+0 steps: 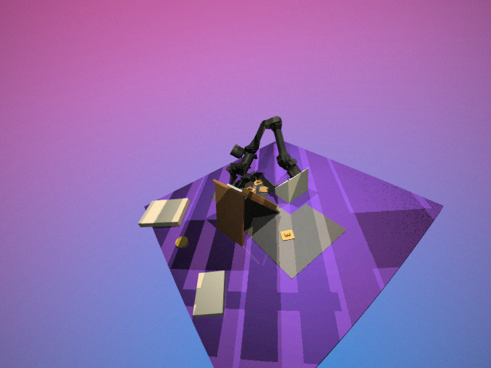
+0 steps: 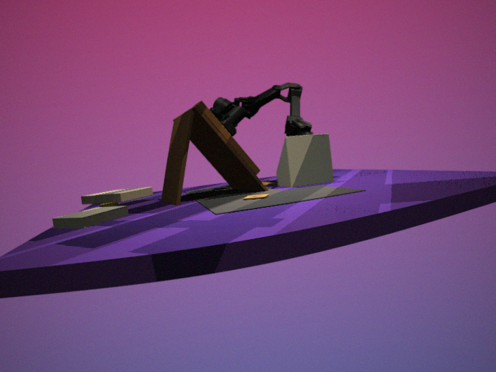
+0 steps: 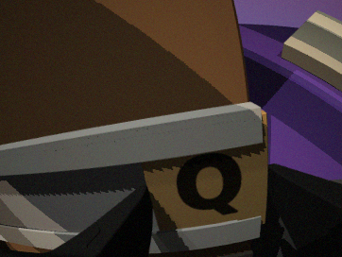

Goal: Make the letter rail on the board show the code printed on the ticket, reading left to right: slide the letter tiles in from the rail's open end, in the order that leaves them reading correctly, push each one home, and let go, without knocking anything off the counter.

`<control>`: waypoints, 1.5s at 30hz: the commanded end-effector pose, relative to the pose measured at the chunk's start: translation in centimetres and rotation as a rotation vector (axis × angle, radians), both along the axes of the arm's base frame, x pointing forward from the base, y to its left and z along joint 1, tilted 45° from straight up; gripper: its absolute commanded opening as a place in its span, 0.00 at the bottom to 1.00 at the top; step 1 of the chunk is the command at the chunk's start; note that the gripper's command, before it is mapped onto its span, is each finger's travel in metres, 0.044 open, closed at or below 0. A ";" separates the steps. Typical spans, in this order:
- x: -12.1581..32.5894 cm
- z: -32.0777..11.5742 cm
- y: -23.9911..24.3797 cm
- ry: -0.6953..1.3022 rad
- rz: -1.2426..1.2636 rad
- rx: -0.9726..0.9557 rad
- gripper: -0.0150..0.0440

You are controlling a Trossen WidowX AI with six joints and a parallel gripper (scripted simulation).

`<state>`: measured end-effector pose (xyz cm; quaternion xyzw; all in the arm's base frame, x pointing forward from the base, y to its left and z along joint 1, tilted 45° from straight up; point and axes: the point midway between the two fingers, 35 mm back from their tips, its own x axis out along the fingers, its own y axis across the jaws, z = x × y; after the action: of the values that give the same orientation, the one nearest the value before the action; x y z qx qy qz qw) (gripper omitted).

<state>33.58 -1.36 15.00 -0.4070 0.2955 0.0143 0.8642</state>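
From where I sit, the sloped board (image 1: 260, 199) (image 2: 228, 148) (image 3: 118, 57) looks like brown wood, smooth and matt. The rail (image 3: 132, 139) across it reads as pale grey plastic or painted metal, smooth, with a dull sheen at most; I can't tell which. My Q tile (image 3: 208, 184) looks like light, matt wood with flat black lettering. The arm (image 1: 279, 138) (image 2: 294, 101) seems to be dark plastic or metal, satin rather than glossy. I see the grey mat (image 1: 313, 233) (image 2: 300, 195) as thin, flat and matt, its material unclear.
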 end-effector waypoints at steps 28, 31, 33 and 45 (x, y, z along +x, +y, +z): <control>-0.7 -1.9 1.4 0.001 -0.007 0.002 0.25; -0.8 -2.0 1.5 0.001 -0.007 0.002 0.25; -0.8 -2.1 1.6 0.002 -0.007 0.002 0.25; -1.0 -2.7 2.2 0.002 -0.007 0.002 0.25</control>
<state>32.69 0.74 12.60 -0.4061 0.2959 0.0148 0.8645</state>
